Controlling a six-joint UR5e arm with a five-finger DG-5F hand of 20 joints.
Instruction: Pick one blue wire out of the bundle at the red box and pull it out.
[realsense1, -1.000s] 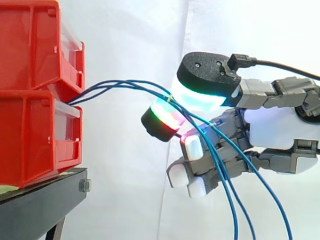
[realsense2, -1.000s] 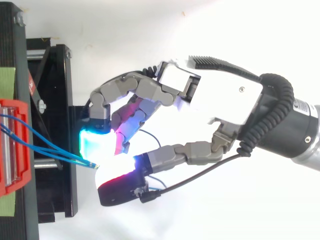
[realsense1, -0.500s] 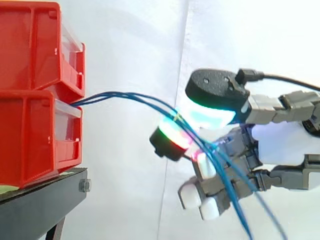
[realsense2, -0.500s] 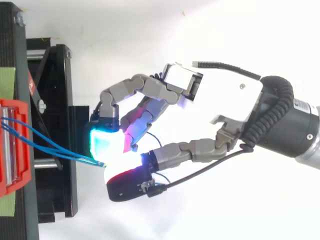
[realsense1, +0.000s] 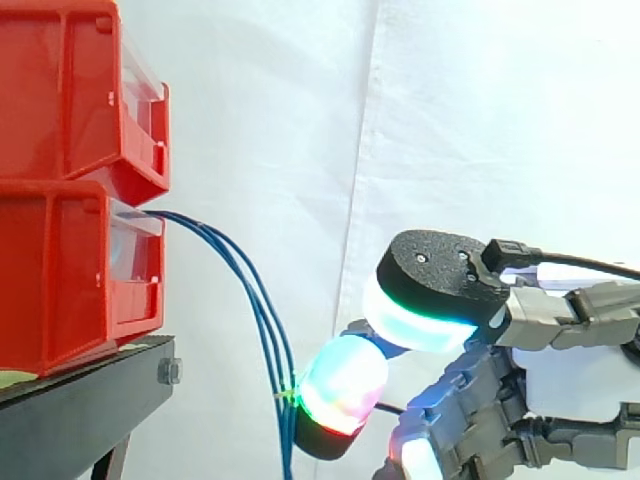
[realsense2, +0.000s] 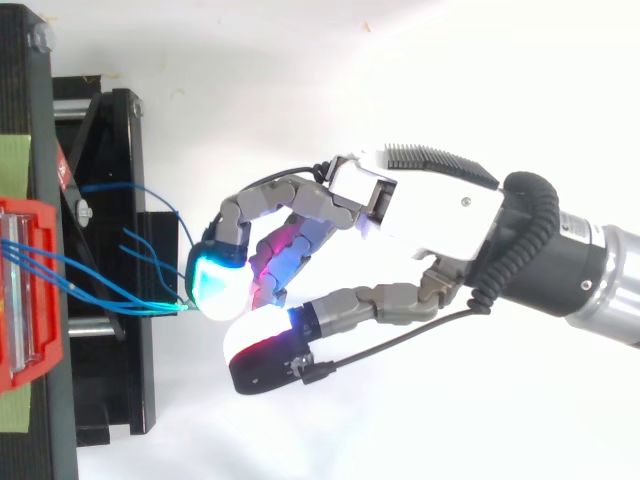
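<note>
Several thin blue wires (realsense1: 240, 290) leave the slot of the lower red bin (realsense1: 70, 280) and droop steeply down to a small yellow-green tie (realsense1: 285, 398), then hang straight down. From above, the wires (realsense2: 100, 285) fan out from the bin to that tie. My hand (realsense2: 440, 215) is low on the right, with curled fingers. Its glowing fingertip pad (realsense1: 340, 385) rests against the wires at the tie, and the thumb pad (realsense1: 430, 300) sits close above it. No wire shows between the two pads.
A second red bin (realsense1: 70, 90) is stacked on the lower one. Both stand on a black stand (realsense1: 80, 400) at the left. A white curtain (realsense1: 480, 120) hangs behind.
The hand has dropped well down. The wires, which were stretched rightwards between thumb and fingertip, now hang slack beside the fingertip.
</note>
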